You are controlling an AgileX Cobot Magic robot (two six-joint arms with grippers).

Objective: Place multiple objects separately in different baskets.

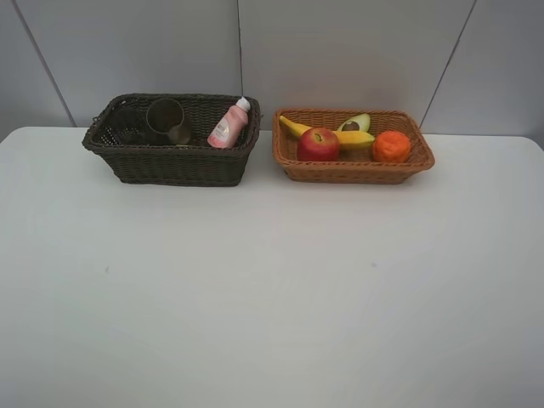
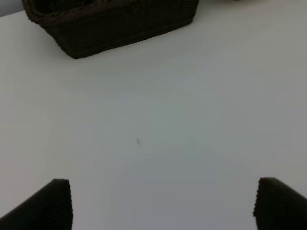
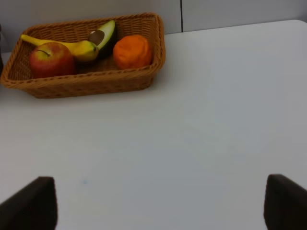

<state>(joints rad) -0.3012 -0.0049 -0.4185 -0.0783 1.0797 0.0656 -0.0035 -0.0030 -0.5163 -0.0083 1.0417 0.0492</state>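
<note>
The dark brown basket (image 1: 170,161) stands at the back left and holds a translucent cup (image 1: 167,120) and a pink bottle (image 1: 229,125) leaning on its right rim. Beside it, the light tan basket (image 1: 353,170) holds a banana (image 1: 340,136), an apple (image 1: 318,144), a tangerine (image 1: 391,146) and half an avocado (image 1: 355,124). Neither arm shows in the high view. My left gripper (image 2: 163,203) is open over bare table, well short of the dark basket (image 2: 120,28). Open as well, my right gripper (image 3: 160,203) hangs in front of the tan basket (image 3: 86,84) with the apple (image 3: 51,59) and tangerine (image 3: 132,51).
The white table (image 1: 272,289) stretches from the baskets to the front edge. A grey panelled wall (image 1: 340,51) rises right behind the baskets.
</note>
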